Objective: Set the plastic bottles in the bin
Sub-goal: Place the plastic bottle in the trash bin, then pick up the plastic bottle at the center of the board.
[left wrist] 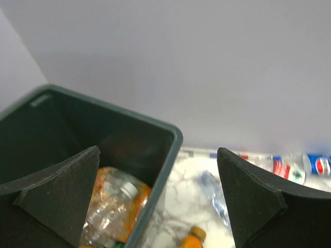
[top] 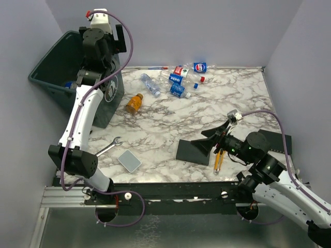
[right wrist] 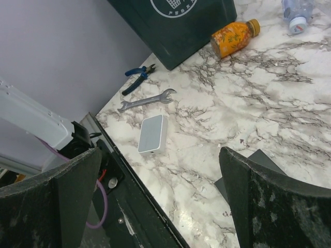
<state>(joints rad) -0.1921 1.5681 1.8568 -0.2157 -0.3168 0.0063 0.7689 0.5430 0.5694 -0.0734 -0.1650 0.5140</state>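
The dark grey-green bin [top: 51, 70] stands at the far left of the table; its rim [left wrist: 165, 160] shows in the left wrist view. An orange-tinted jug [left wrist: 116, 201] lies inside it. My left gripper [top: 106, 37] is up at the bin's far right rim, open and empty [left wrist: 158, 201]. On the marble lie an orange bottle [top: 134, 103], a clear bottle [top: 150, 84] and a cluster of crushed bottles [top: 183, 77] at the back. My right gripper [top: 207, 139] is open and empty [right wrist: 160, 201], well above the table's front.
A black pad [top: 194, 151] lies under the right gripper, a yellow utility knife [top: 219, 159] beside it. A wrench [top: 109, 147] and a small white box [top: 129, 160] lie front left. Blue-handled pliers [right wrist: 138, 77] lie near the bin's base. Walls close in on three sides.
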